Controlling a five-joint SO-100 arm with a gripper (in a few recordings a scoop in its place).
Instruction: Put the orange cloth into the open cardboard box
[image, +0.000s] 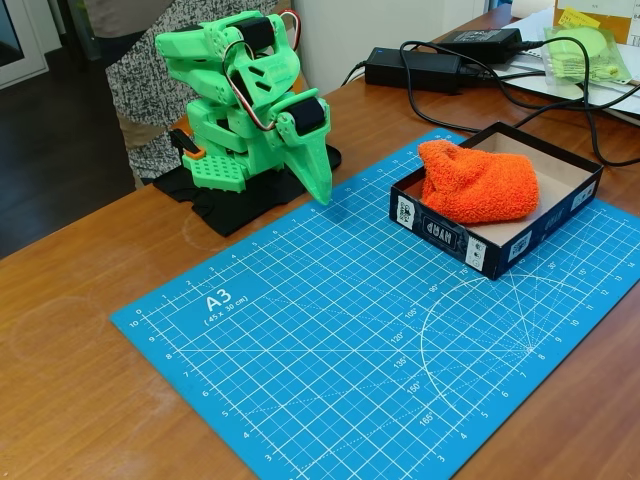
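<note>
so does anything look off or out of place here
Only a small thing: the orange cloth lies inside the open cardboard box but bunches at the left end, bulging above the rim. The gripper is folded back, pointing down at the mat.

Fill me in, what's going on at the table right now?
In the fixed view, the orange cloth already lies inside the open cardboard box, filling its left part and bulging over the rim. The box sits on the far right of the blue cutting mat. The green arm is folded up on its base at the mat's far left edge, well apart from the box. Its gripper points down at the mat and holds nothing; the jaws look closed. A person stands behind the arm.
</note>
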